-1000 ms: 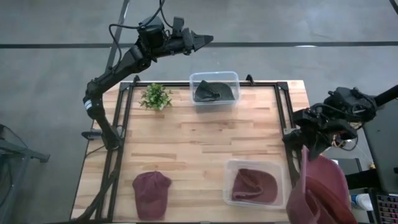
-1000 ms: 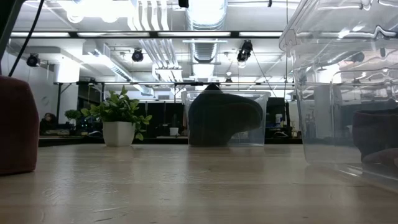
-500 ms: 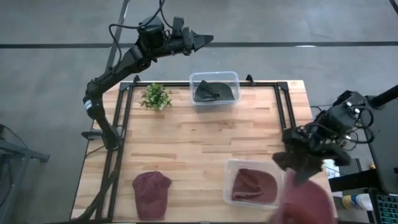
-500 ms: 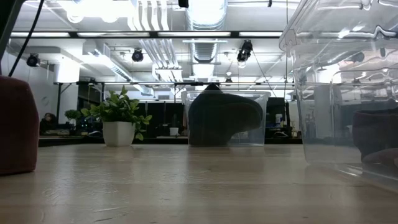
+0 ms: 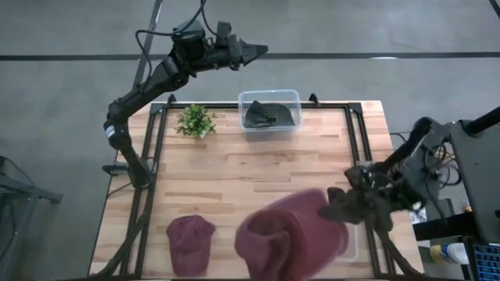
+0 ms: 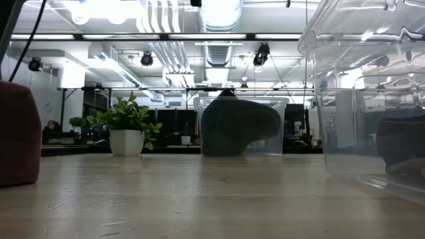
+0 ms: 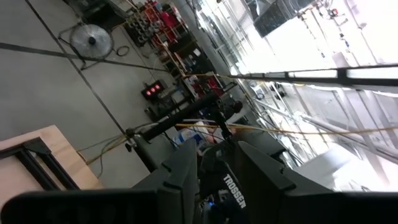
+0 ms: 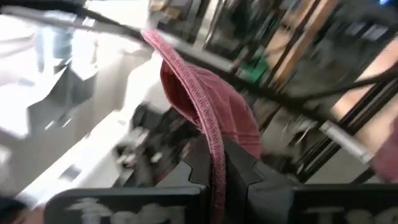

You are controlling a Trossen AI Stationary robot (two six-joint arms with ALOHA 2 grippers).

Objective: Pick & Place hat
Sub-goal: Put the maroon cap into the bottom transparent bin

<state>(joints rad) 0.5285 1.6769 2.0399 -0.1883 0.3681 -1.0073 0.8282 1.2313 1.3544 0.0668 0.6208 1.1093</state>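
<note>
Wood worktop (image 5: 250,179): butcher-block slab on a dark frame; it carries everything below.
Left arm: parked high beyond the far edge, off the worktop; left gripper (image 5: 254,50) is empty, and its jaws stand part open.
Right arm: reaches in over the near right corner; right gripper (image 5: 337,204) is clamped on the hat.
Hat (image 5: 287,234): maroon cap, blurred, hanging in the air over the near edge, right of the middle; in the right wrist view its brim edge (image 8: 208,134) runs between the closed fingers.
Near bin (image 5: 353,242): clear tub at the near right corner, mostly hidden by the hat.
Far bin (image 5: 269,109): clear tub at the far edge, middle, with a dark cap inside.
Spare cap (image 5: 190,240): maroon, flat on the near edge towards the left corner.
Plant (image 5: 195,121): small potted green, far left.
Handling: judged light and floppy; the crown sags and swings, while the brim looks stiffer.
Hold: the brim edge is probably the best grip, and a thin pinch should do; a fast swing could whip the cloth loose or snag it on the bin wall.
</note>
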